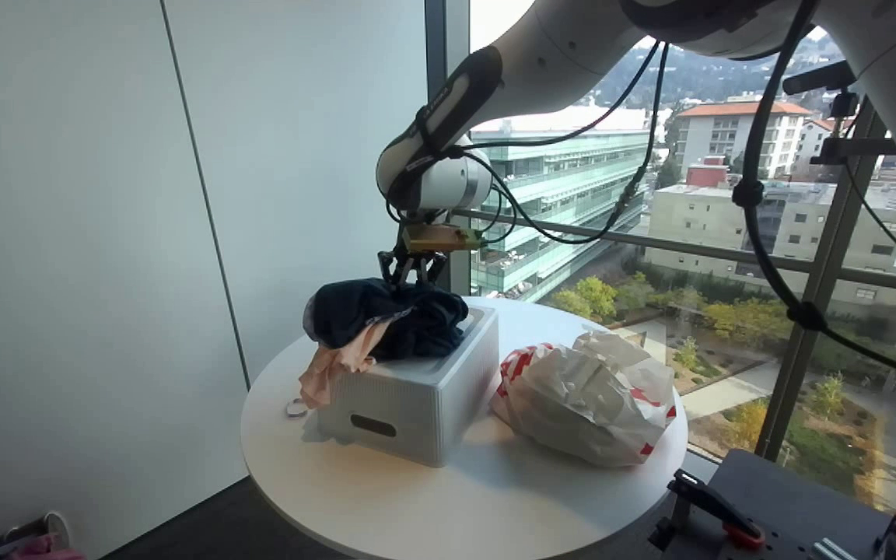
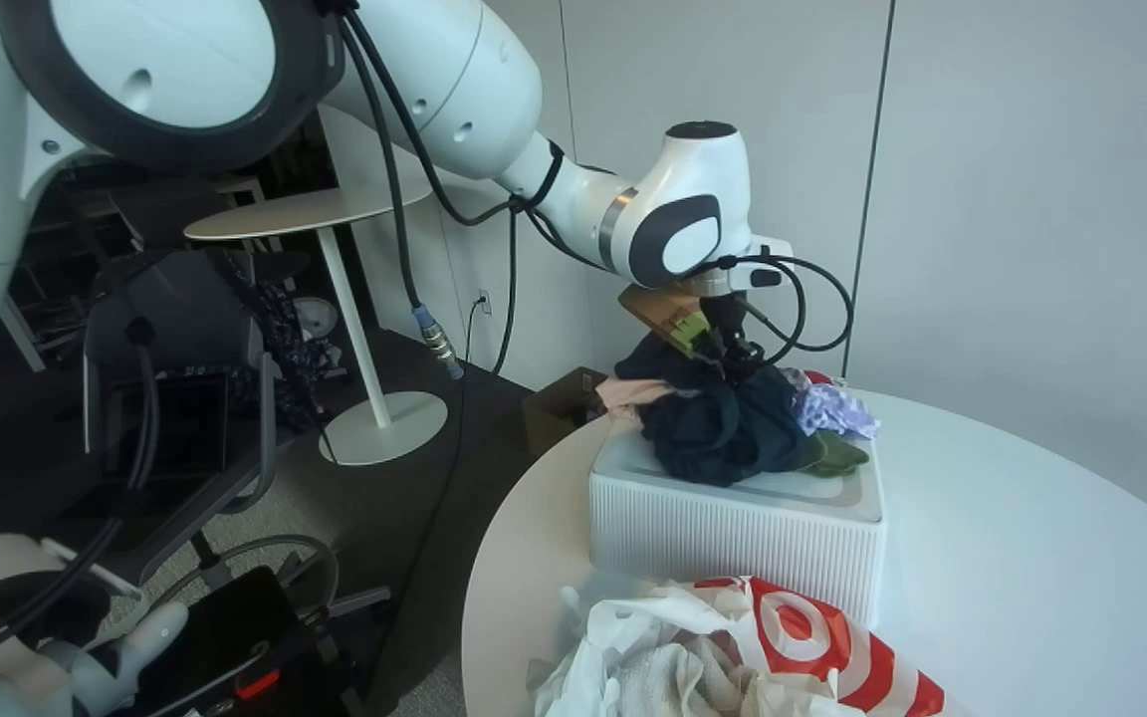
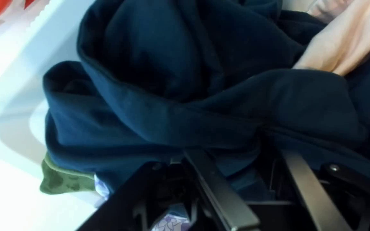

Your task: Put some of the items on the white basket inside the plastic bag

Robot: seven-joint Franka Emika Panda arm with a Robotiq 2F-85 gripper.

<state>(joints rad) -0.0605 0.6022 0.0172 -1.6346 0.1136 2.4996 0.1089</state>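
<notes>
Nearest in the wrist view are two grey fingers [image 3: 222, 192], standing apart with dark cloth showing in the gap between them. In both exterior views the gripper [image 1: 411, 285] points down, its tips touching a bunched navy cloth [image 3: 159, 118]. A peach cloth [image 3: 339, 45] comes out from among the navy folds. Beside the navy cloth lie a green cloth [image 2: 835, 454] and a lavender patterned cloth [image 2: 837, 408].

The whole heap rests on top of the white basket [image 1: 417, 408], a ribbed box with a slot in one wall; in an exterior view the peach cloth hangs down over its upper edge. The basket stands on a round white table [image 1: 495, 505], nearer the wall-side edge than the window-side one. Between the basket and the wall-side edge lies a small pale ring [image 1: 296, 407].

Just beside the basket, close to the window-side edge of the table, sits the crumpled plastic bag [image 1: 584, 400], white with red markings. In an exterior view its mouth gapes, with something pale and cloth-like [image 2: 683, 682] inside.

The white arm [image 2: 454, 90] reaches in over the table. Beyond the edges are a pale wall [image 1: 90, 233], a window [image 1: 819, 272], a second round table [image 2: 295, 213] and a grey chair [image 2: 175, 309].
</notes>
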